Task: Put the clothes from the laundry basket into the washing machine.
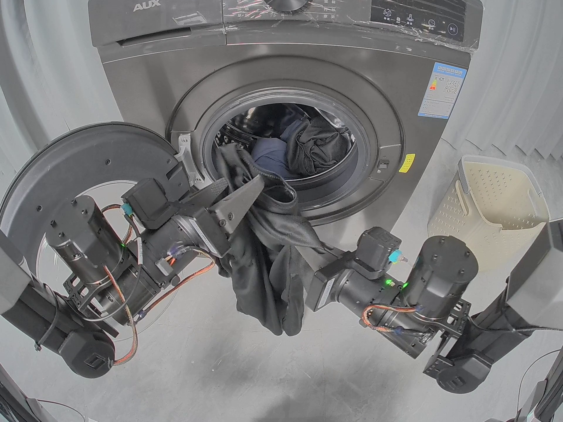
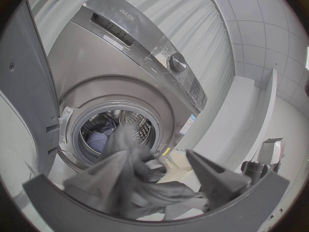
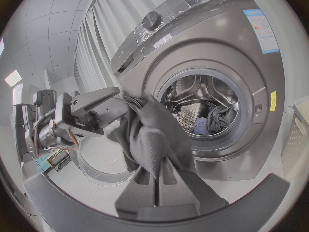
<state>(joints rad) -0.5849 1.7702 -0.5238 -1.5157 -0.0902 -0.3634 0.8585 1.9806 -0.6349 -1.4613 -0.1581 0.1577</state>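
A long dark garment (image 1: 264, 253) hangs in front of the washing machine's (image 1: 281, 60) drum opening down toward the floor. My right gripper (image 3: 156, 181) is shut on a fold of this garment (image 3: 151, 136), below and in front of the opening. My left gripper (image 1: 240, 186) is at the opening's lower left with its fingers spread, and the cloth (image 2: 141, 178) is draped over one finger (image 2: 96, 174). Inside the drum lie a dark bundle (image 1: 316, 145) and a blue piece (image 1: 270, 153). The cream laundry basket (image 1: 498, 206) stands to the machine's right; I cannot see its inside.
The round machine door (image 1: 88, 159) is swung fully open to the left, just behind my left arm. Pale curtains hang behind the machine. Bare grey floor (image 1: 234, 370) lies in front of it.
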